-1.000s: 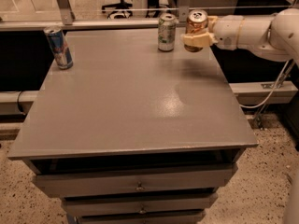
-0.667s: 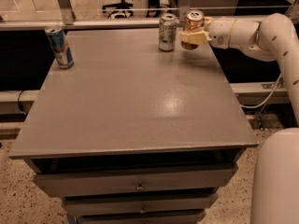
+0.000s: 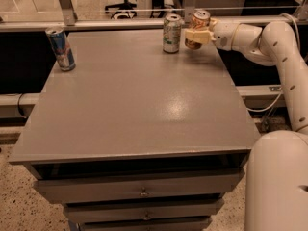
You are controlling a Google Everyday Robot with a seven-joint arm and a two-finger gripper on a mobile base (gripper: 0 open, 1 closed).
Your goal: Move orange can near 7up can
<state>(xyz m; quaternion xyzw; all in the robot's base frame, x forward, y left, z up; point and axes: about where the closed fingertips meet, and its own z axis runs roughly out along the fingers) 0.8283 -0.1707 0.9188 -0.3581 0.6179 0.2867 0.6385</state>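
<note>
As the arm edges left, we see the orange can (image 3: 200, 19) just beside the 7up can (image 3: 172, 32).
The tool (image 3: 195, 35) clasps it, one o'clock on the worktop (image 3: 144, 109); release remains.

The grey table top (image 3: 144, 109) carries a slim blue-and-silver can (image 3: 60, 48) upright at its far left corner and the 7up can (image 3: 172, 33) upright at the far edge. Just right of it my gripper (image 3: 195, 35) clasps the orange can (image 3: 199, 19); whether its base touches, I cannot tell.
</note>
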